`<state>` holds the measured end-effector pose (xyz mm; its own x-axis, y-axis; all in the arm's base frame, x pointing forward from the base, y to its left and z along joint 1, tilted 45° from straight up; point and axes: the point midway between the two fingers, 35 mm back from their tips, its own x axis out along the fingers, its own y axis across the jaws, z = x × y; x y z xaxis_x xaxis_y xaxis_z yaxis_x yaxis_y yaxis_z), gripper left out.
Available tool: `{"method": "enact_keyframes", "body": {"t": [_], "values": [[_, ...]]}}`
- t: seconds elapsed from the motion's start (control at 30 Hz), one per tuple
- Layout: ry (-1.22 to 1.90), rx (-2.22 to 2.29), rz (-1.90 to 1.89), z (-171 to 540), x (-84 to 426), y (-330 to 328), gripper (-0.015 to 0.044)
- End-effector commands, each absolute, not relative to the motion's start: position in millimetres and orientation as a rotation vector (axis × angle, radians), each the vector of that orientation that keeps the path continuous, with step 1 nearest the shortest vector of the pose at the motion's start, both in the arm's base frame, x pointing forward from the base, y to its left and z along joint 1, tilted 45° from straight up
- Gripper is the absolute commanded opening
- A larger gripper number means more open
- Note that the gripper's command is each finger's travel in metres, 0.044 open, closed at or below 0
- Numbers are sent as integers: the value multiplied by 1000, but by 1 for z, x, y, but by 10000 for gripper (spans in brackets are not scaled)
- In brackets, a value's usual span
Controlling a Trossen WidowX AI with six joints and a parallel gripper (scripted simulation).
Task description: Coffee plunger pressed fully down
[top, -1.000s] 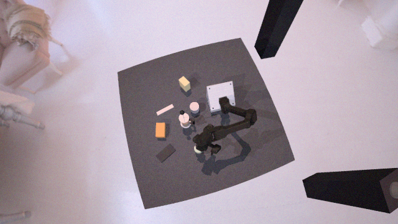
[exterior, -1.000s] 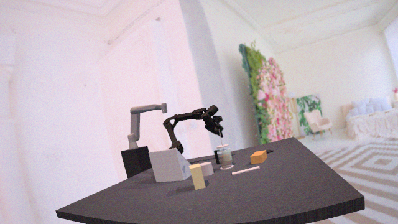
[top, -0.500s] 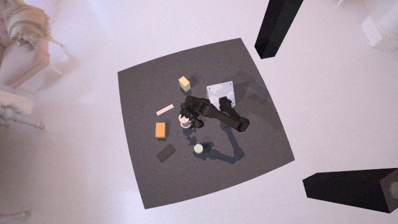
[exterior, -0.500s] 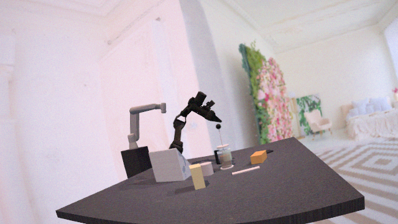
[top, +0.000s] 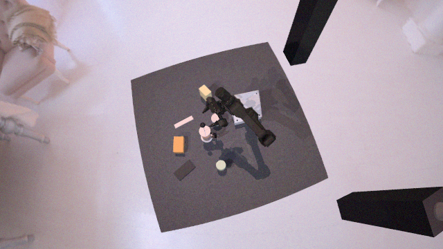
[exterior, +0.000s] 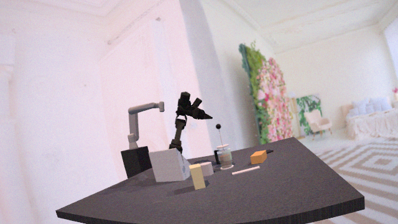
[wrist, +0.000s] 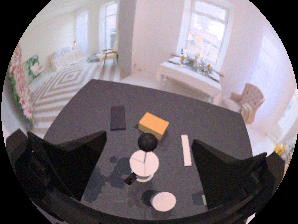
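The coffee press (top: 206, 137) (exterior: 225, 158) stands upright on the dark table, a glass body with a pale lid (wrist: 144, 163) and a black side handle (wrist: 131, 178). Its plunger is up: a thin rod (exterior: 221, 137) stands high above the lid, topped by a black ball knob (top: 203, 124) (exterior: 218, 126) (wrist: 147, 142). My gripper (top: 207, 119) (exterior: 211, 117) (wrist: 149, 140) is open and empty. It hangs tilted a little above and to the side of the knob, not touching it. In the wrist view the knob shows between the spread fingers.
A pink cylinder (top: 214, 118) (exterior: 206, 168) (wrist: 164, 201) stands close to the press. Around are an orange block (top: 178, 144), a pink strip (top: 183, 122), a dark slab (top: 184, 170), a green cylinder (top: 221, 165), a yellow block (top: 205, 92) and a white box (exterior: 168, 165).
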<state>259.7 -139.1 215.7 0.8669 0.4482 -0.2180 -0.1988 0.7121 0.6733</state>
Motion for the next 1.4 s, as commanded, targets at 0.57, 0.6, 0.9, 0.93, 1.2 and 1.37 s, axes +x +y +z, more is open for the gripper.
{"method": "enact_keyframes", "body": {"t": [0.57,0.6,0.9,0.93,1.2,1.37], "values": [[392,695,367,186,271,-109,440],[392,694,367,185,273,-108,440],[390,694,366,182,285,-102,440],[389,695,366,182,287,-101,440],[380,699,367,182,295,-95,440],[380,699,367,182,295,-95,309]]}}
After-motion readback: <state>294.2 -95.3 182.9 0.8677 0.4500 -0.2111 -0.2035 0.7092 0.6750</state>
